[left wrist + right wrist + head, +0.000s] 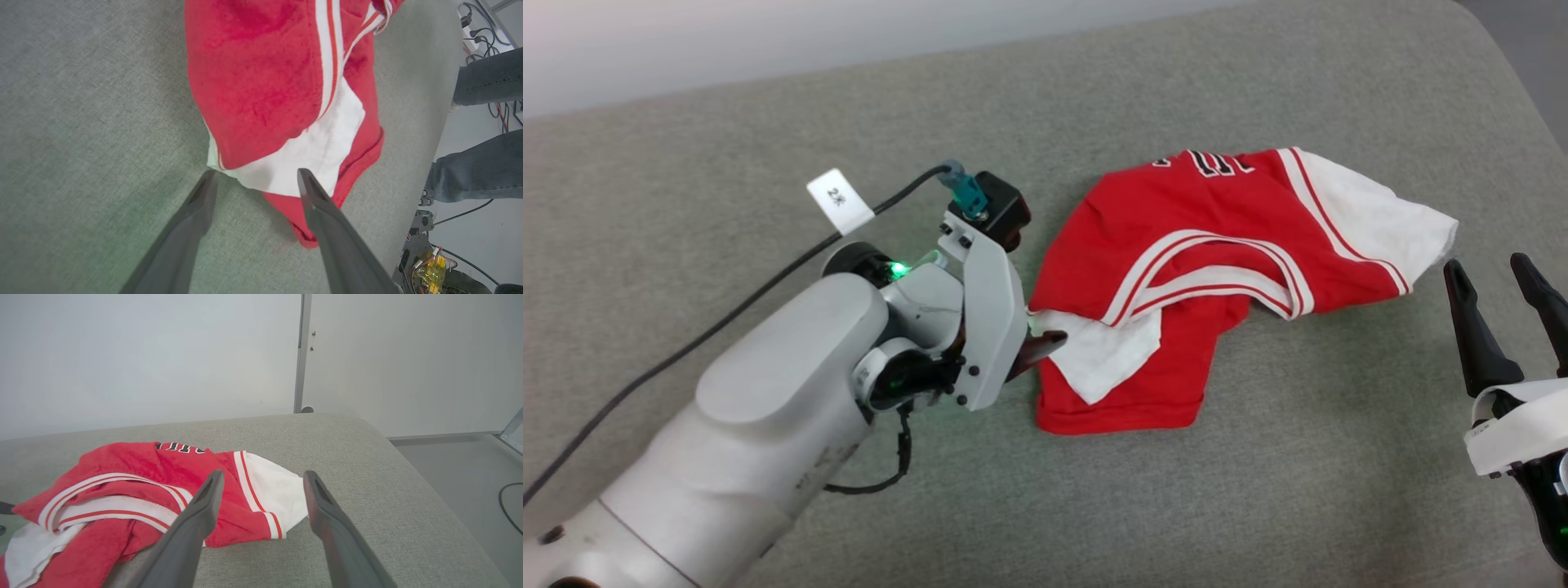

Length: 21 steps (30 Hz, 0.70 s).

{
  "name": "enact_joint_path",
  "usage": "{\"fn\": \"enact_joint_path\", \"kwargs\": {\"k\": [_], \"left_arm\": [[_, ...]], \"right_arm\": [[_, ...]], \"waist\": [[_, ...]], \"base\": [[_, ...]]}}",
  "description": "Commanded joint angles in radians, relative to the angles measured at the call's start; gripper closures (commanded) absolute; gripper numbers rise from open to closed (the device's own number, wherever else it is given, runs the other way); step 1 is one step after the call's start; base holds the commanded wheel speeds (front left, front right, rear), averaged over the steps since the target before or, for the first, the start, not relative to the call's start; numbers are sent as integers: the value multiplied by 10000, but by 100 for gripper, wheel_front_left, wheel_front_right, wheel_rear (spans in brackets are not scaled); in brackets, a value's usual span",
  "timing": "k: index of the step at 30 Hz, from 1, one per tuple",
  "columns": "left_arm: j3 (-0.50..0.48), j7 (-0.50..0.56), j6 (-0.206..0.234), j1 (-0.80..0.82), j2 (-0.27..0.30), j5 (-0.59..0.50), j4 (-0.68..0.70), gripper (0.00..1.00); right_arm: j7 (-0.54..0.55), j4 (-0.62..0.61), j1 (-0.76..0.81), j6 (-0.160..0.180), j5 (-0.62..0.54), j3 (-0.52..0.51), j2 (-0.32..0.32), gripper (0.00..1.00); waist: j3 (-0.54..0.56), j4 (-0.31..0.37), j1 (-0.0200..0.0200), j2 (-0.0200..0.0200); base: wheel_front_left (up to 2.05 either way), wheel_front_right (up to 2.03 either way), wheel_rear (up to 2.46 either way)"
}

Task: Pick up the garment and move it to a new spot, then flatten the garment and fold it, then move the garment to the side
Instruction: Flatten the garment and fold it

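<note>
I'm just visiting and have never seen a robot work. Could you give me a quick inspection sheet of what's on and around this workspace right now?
Surface: grey fabric surface, flat.
Job's things: red jersey shirt, crumpled, with its black lettering partly hidden.
Clutter: nothing seen.
Grippers: left gripper open, fingertips at the edge of a white sleeve; right gripper open, apart from the shirt.
Cables: black cable with a white tag along the left arm; floor cables.
Surroundings: white wall; a person's legs in jeans beside the surface.
</note>
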<state>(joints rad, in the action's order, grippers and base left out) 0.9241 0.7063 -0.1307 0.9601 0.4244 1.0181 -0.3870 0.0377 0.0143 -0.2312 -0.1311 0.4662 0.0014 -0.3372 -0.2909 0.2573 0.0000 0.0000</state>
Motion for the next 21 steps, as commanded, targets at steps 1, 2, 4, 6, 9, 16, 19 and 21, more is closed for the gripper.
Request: {"fn": "enact_joint_path", "kwargs": {"k": [1, 2, 4, 6, 9, 16, 19, 21], "left_arm": [[159, -119, 17, 136, 118, 103, -153, 0], [302, -94, 17, 161, 148, 162, -202, 0], [485, -173, 17, 233, 188, 243, -253, 0], [600, -277, 17, 280, 231, 379, -350, 0], [737, -456, 17, 377, 267, 536, -487, 0], [1035, -764, 17, 521, 200, 916, -699, 59], [1158, -856, 17, 584, 182, 1072, -769, 70], [1238, -934, 17, 619, 189, 1147, -811, 100]], "right_arm": [[-86, 3, -92, 6, -68, -22, 66, 0], [-101, 27, -103, 6, -83, -13, 85, 0], [-95, 50, -128, 6, -110, 46, 128, 0], [-97, 51, -191, 6, -104, 102, 154, 0], [-79, 37, -275, 6, -132, 165, 188, 0], [-86, 21, -345, 6, -96, 216, 191, 0], [-92, 18, -349, 6, -53, 190, 201, 0], [-106, 19, -326, 6, -22, 156, 201, 0]], "waist": [[-180, 171, 0, 0], [-195, 180, 0, 0], [-213, 174, 0, 0], [-220, 164, 0, 0], [-233, 150, 0, 0], [-285, 171, 0, 0], [-308, 198, 0, 0], [-308, 199, 0, 0]], "base": [[0, 0, 0], [0, 0, 0], [0, 0, 0], [0, 0, 0], [0, 0, 0], [0, 0, 0], [0, 0, 0], [0, 0, 0]]}}
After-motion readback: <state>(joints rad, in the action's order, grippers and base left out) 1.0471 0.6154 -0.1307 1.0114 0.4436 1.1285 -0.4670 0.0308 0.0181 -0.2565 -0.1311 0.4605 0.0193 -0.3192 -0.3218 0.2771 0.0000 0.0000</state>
